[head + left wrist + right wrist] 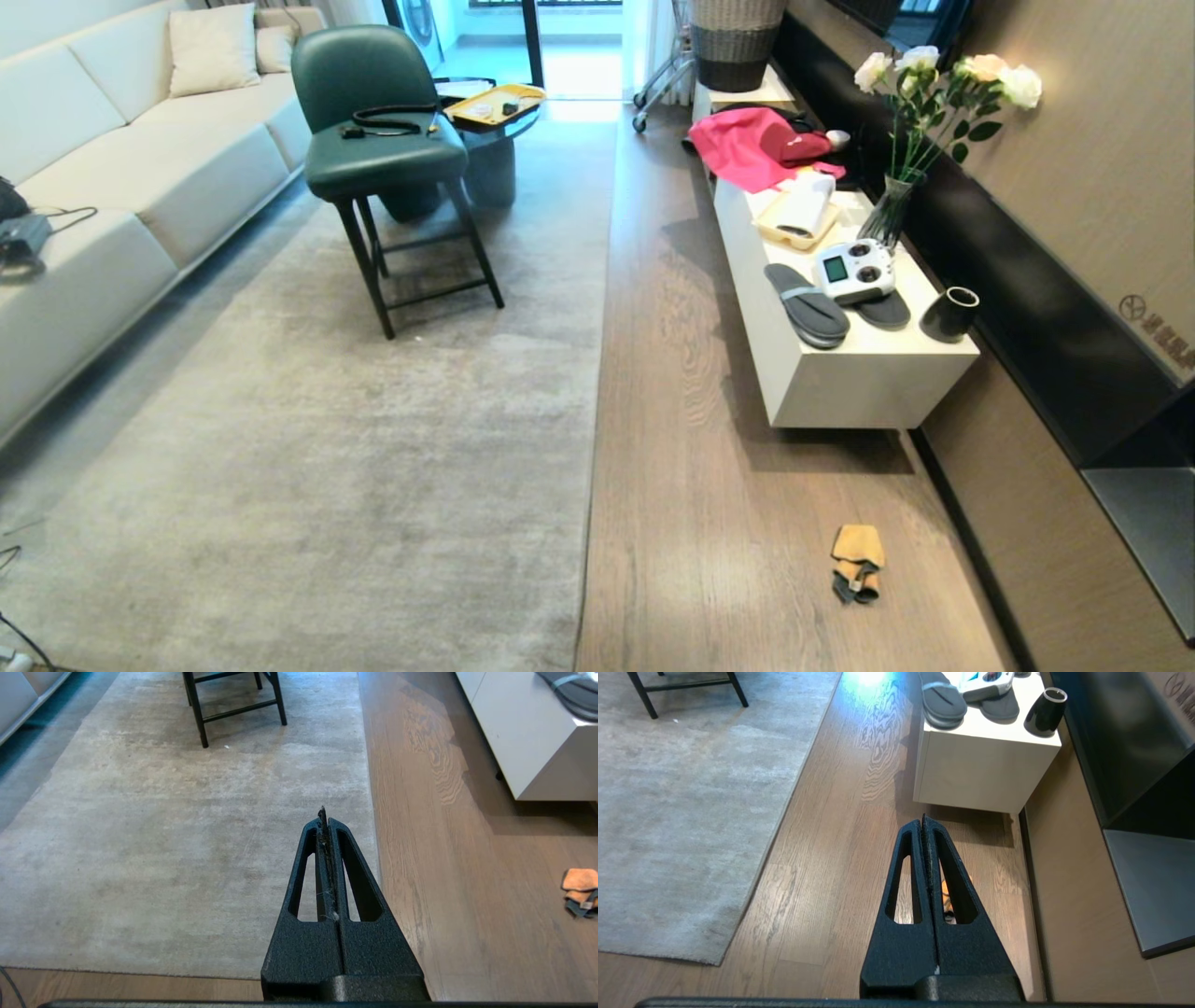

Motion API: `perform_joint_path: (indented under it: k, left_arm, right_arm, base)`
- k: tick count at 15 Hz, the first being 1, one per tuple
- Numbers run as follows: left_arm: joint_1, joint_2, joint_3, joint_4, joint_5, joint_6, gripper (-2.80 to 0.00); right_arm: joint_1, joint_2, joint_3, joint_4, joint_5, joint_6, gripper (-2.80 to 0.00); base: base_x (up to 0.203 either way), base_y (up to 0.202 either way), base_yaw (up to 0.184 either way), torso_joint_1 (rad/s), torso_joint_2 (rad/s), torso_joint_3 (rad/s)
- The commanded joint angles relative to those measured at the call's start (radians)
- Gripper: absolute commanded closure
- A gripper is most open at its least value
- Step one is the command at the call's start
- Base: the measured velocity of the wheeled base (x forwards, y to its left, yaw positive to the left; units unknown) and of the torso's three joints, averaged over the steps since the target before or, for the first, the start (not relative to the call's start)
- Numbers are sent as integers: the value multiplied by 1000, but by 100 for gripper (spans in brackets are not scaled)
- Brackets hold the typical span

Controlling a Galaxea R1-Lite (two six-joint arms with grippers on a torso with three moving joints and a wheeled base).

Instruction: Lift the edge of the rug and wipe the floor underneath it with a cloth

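While both arms hang idle: a living room, seen from the robot's head and wrists.

Rug edge: rug edge (597, 373) runs straight up the middle of the head view, flat on the planks, dividing pale grey-beige pile on the left from bare wood on the right.

Floor: floor (691, 485) of brown wood-grain planks fills the strip from centre to right, with a slight sheen.

Cloth: cloth (857, 563) lies crumpled on the planks at lower right of the head view, well apart from the rug border, orange-yellow with a dark grey part.

Left gripper: left gripper (325, 814), jaws pressed together, empty, poised above the rug near its border in the left wrist view.

Right gripper: right gripper (923, 821), jaws together, empty, above bare planks; a sliver of orange shows through its frame.

Surroundings: white cabinet (868, 383) at right centre carries slippers (808, 305), a controller (854, 271) and a black cup (948, 314); green chair (378, 131) stands on the rug at upper left, beside a pale sofa (140, 149).
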Motion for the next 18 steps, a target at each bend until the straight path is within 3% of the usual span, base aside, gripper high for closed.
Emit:
perform_joint_path:
  k: [1, 6, 13, 18]
  left_arm:
    - [0, 0, 1, 1, 0, 0, 0]
    - [0, 0, 0, 1, 1, 0, 0]
    - [0, 0, 1, 1, 0, 0, 0]
    - [0, 0, 1, 1, 0, 0, 0]
  right_arm:
    - [0, 1, 0, 0, 1, 0, 0]
    - [0, 1, 0, 0, 1, 3, 0]
    - [0, 1, 0, 0, 0, 3, 0]
    - [0, 1, 0, 0, -1, 2, 0]
  base:
    - [0, 0, 0, 155, -528, -362]
    - [0, 0, 0, 148, -456, -305]
    - [0, 0, 0, 28, -74, -47]
    - [0, 0, 0, 195, -522, -321]
